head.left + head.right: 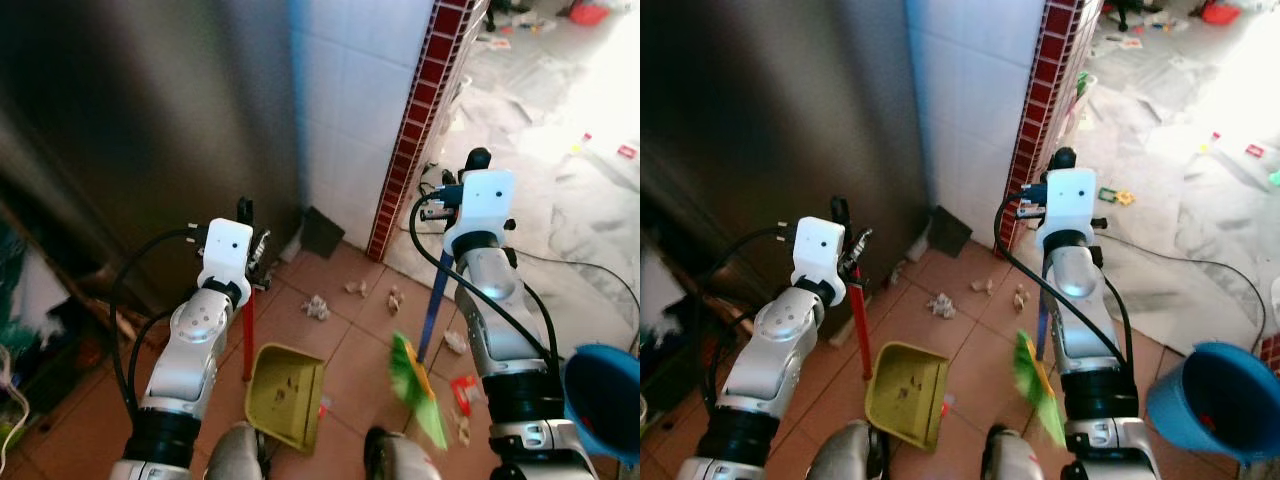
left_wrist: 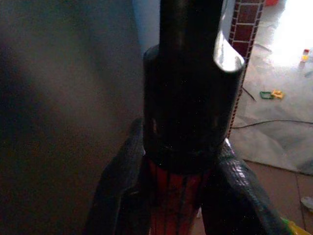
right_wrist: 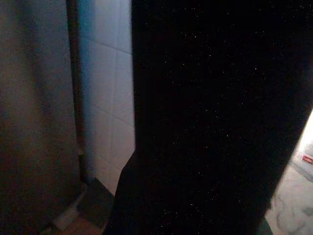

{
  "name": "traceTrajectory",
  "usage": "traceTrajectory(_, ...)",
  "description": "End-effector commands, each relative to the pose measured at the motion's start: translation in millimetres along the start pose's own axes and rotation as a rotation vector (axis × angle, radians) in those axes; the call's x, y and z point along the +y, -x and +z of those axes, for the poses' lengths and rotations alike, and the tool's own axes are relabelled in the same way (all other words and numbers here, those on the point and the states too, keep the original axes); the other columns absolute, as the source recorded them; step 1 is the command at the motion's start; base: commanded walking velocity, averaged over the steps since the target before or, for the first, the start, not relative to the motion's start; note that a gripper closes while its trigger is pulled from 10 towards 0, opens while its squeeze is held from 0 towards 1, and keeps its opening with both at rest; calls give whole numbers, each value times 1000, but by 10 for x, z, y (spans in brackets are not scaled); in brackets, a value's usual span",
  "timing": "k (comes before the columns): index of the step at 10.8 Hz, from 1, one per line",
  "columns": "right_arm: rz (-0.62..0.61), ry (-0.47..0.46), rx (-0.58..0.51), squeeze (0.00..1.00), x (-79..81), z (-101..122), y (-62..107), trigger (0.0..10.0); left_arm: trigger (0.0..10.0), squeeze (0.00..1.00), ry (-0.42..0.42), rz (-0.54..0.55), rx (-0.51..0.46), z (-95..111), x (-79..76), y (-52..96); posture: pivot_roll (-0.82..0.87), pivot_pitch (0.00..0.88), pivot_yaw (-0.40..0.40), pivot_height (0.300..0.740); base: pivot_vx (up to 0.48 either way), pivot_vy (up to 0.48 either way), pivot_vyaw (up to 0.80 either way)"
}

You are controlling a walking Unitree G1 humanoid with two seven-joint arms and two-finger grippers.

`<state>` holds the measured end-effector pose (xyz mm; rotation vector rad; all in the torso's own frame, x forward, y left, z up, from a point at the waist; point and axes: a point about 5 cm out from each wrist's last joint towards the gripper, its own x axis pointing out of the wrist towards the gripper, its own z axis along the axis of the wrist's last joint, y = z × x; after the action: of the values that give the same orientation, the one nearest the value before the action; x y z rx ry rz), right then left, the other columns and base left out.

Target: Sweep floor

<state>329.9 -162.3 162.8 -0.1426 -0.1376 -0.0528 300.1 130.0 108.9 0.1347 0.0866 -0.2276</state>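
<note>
Fingers of the left gripper (image 2: 181,196) clamped the dustpan handle (image 1: 247,335), the right gripper's (image 1: 470,175) unclear on the broom (image 1: 418,385); paper scraps (image 1: 317,307) awaited sweeping.

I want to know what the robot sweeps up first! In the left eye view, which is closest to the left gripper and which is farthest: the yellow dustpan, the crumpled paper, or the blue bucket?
From the left gripper, shut on the red handle:
1. Crumpled paper, on the tiles just right of it.
2. Yellow dustpan, below it by the robot's feet.
3. Blue bucket, over at the right edge.
</note>
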Motion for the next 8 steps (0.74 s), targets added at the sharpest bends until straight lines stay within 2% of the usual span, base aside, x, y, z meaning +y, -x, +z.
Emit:
traceTrajectory(1,-7,-6,-13,0,-26,35,-2,10000,10000,0,-11,1,-22,62,4,-18,-58,75,28,740,-300,0,0)
traceTrajectory(2,-8,-6,-13,0,-28,34,-3,10000,10000,0,-8,-1,-23,67,4,-16,-58,74,28,740,-281,0,0)
traceTrajectory(8,-1,-11,-25,0,-4,51,-33,10000,10000,0,47,38,-51,136,75,-34,-53,47,26,740,0,0,0)
